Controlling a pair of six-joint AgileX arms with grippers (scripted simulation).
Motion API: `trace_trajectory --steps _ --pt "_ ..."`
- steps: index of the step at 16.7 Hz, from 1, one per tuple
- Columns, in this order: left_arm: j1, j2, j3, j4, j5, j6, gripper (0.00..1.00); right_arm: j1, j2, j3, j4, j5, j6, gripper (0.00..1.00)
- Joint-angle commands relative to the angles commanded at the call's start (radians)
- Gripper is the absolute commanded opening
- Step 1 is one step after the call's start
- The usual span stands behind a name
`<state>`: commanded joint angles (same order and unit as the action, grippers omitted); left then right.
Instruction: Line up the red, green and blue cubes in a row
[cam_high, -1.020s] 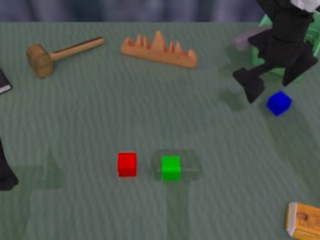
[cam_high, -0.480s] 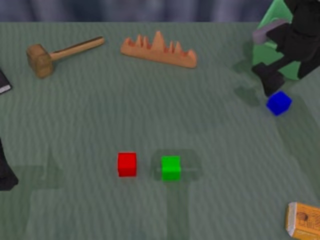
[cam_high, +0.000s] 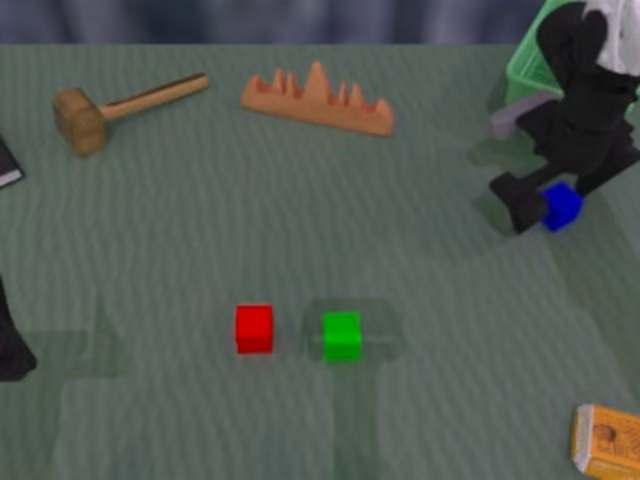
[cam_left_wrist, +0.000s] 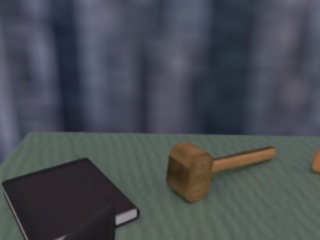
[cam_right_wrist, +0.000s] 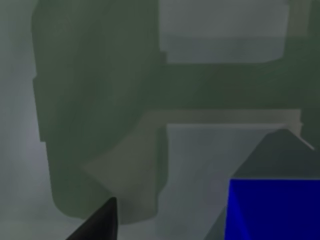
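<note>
right gripper (cam_high: 548, 203) wide, straddling blue cube (cam_high: 563, 205) | cube half hidden | left arm cropped

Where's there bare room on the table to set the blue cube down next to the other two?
Bare cloth lies right of the green cube, toward the orange box, and left of the red cube. It is crowded at the far right, where the right gripper straddles the blue cube by the green basket.

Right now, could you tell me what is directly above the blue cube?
The right gripper hangs over the blue cube, fingers open around it. The arm covers the cube's upper edge, so contact cannot be seen.
</note>
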<state>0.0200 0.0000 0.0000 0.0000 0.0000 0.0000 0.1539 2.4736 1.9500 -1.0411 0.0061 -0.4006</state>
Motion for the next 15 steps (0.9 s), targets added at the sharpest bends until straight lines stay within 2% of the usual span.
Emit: trace_trajectory --steps 5,15 --pt "0.000 0.000 0.000 0.000 0.000 0.000 1.00 0.000 0.010 -0.023 0.028 0.000 0.000 1.00" --pt "0.000 0.000 0.000 0.000 0.000 0.000 1.00 0.000 0.010 -0.023 0.028 0.000 0.000 0.25"
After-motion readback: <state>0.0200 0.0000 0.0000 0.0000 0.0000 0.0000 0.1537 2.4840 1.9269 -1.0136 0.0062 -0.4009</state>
